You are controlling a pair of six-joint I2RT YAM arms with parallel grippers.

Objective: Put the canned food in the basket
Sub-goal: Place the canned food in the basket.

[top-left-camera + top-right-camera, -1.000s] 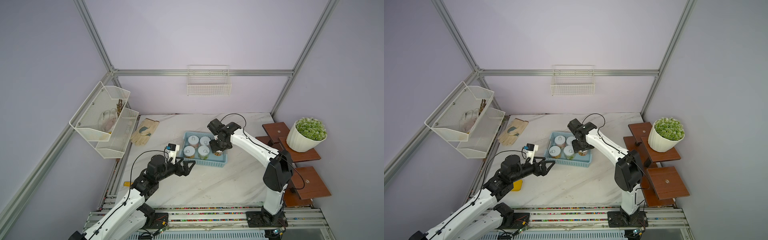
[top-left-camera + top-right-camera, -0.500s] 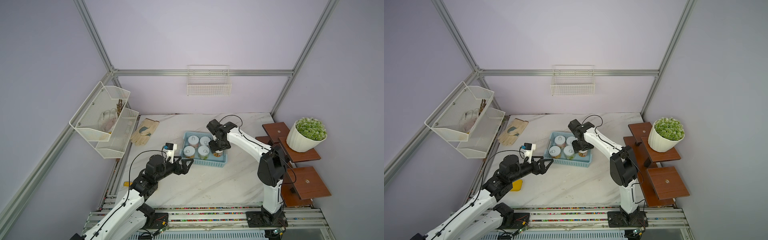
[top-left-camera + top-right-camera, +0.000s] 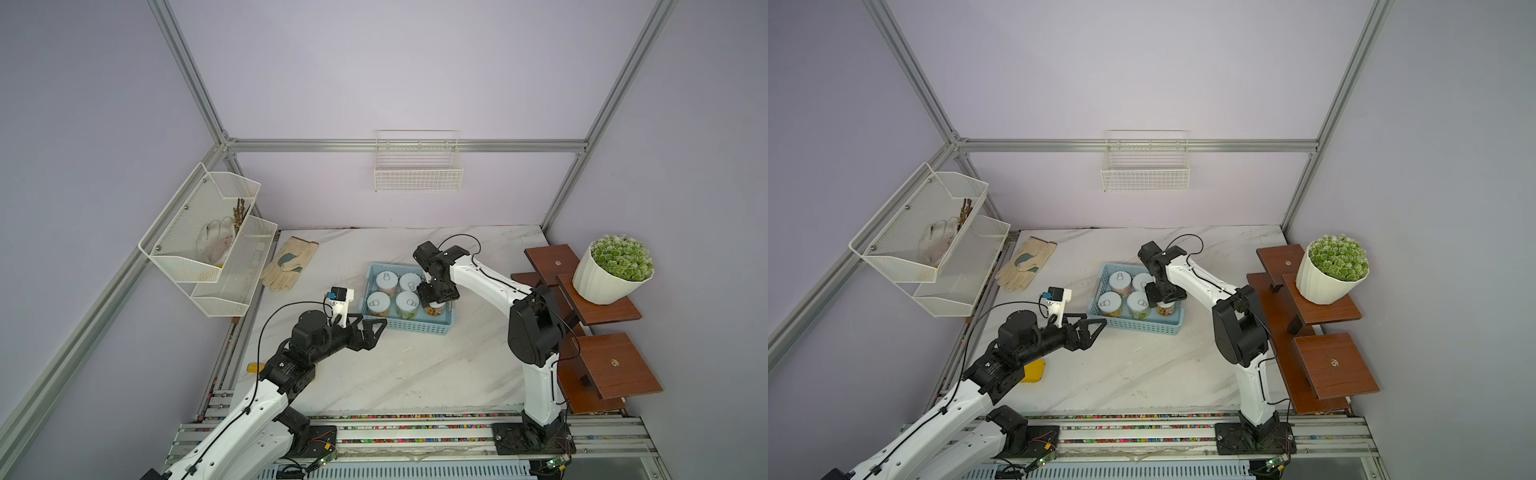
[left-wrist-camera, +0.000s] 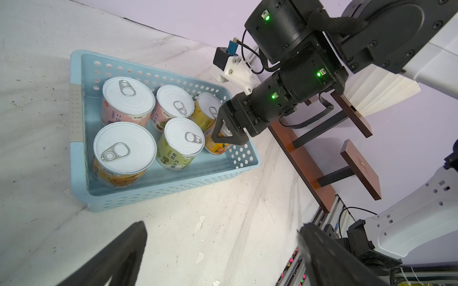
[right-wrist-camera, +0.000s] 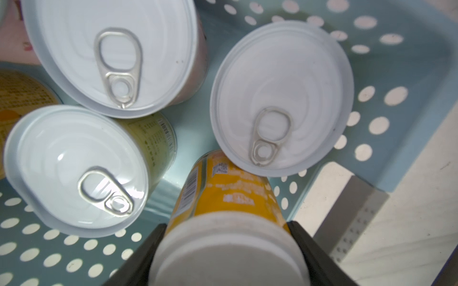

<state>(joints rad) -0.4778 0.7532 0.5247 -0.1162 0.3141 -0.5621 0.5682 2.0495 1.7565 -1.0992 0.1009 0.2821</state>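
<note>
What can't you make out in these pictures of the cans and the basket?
- Orange-labelled can: its base is hidden by its own body in the right wrist view and sits under the right gripper in both top views, so contact with the blue basket floor is unclear.
- Yellow object: mostly behind the left arm in a top view; unidentifiable.
- White mesh rack contents: veiled by mesh, too small.

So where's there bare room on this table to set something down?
Bare table lies between basket and front rail, and behind the basket beside the glove. The basket is crowded: cans fill it, right gripper holding the orange can inside.
</note>
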